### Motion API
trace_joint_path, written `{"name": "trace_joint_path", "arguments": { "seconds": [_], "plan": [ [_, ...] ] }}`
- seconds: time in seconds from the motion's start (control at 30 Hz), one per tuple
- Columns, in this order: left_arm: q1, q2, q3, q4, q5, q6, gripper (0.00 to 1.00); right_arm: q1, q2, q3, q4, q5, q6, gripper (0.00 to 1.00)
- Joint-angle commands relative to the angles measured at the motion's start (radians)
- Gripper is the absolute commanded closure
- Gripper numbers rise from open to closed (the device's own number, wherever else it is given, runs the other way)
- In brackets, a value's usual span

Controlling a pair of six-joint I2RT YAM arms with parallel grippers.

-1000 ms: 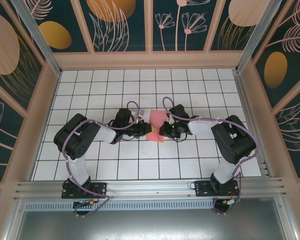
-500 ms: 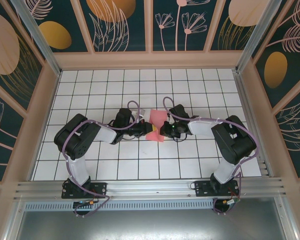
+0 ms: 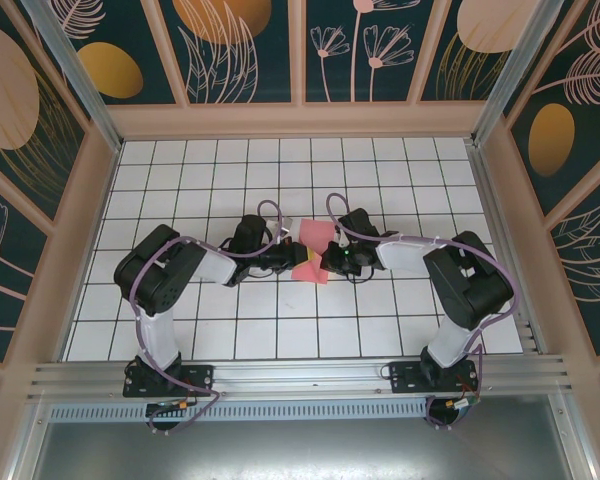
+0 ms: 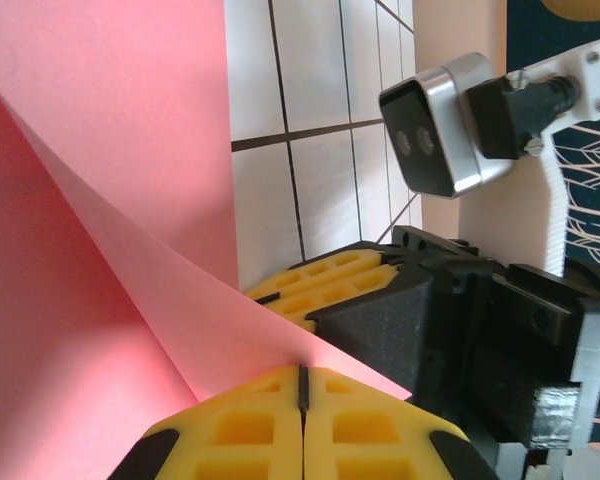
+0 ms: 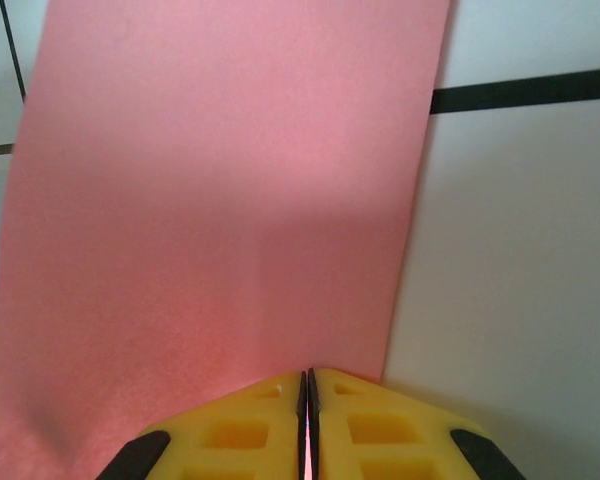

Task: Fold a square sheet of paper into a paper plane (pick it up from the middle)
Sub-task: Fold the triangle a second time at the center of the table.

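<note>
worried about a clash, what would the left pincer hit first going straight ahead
Beyond the pink paper the left pincer grips, probably the right pincer, facing it close ahead; depth is unclear.

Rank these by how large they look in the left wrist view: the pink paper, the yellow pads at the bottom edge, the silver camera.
1. Pink paper
2. Yellow pads
3. Silver camera
The pads sit right at the lens, which makes them look bigger, so their true size against the camera is unsure.

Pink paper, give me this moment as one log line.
pink sheet: creased, between both hands | left hand: shut on pink sheet | right hand: shut on pink sheet
</note>
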Motion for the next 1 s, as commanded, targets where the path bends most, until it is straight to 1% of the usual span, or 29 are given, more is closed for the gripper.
{"name": "trace_joint_path", "arguments": {
  "seconds": [0.0,0.1,0.2,0.3,0.33,0.47,0.53,0.67,0.83,0.97],
  "plan": [
    [-0.007,0.020,0.026,0.012,-0.004,-0.001,0.92,-0.008,-0.060,-0.003,0.022,0.023,0.013,0.86],
    [-0.007,0.026,0.030,0.011,-0.005,-0.002,0.92,-0.017,-0.105,-0.032,0.043,0.028,0.024,0.83],
    [-0.008,0.029,0.032,0.009,-0.006,-0.003,0.92,-0.022,-0.162,-0.060,0.036,0.058,0.039,0.77],
    [-0.007,0.031,0.035,0.007,-0.011,-0.003,0.92,-0.023,-0.218,-0.094,0.033,0.083,0.053,0.75],
    [-0.008,0.031,0.036,0.007,-0.011,-0.003,0.92,-0.044,-0.238,-0.108,0.041,0.085,0.058,0.73],
    [-0.008,0.032,0.034,0.003,-0.013,-0.001,0.92,-0.057,-0.305,-0.164,0.141,0.019,0.065,0.63],
    [-0.008,0.032,0.034,0.001,-0.013,-0.001,0.93,-0.057,-0.307,-0.171,0.180,-0.025,0.066,0.60],
    [-0.007,0.028,0.034,-0.003,-0.017,-0.001,0.93,-0.054,-0.276,-0.165,0.230,-0.097,0.066,0.57],
    [-0.008,0.029,0.036,-0.005,-0.019,0.001,0.93,-0.049,-0.233,-0.139,0.231,-0.114,0.048,0.57],
    [-0.007,0.026,0.037,-0.008,-0.019,0.000,0.93,-0.046,-0.185,-0.114,0.214,-0.119,0.033,0.60]
  ]
}}
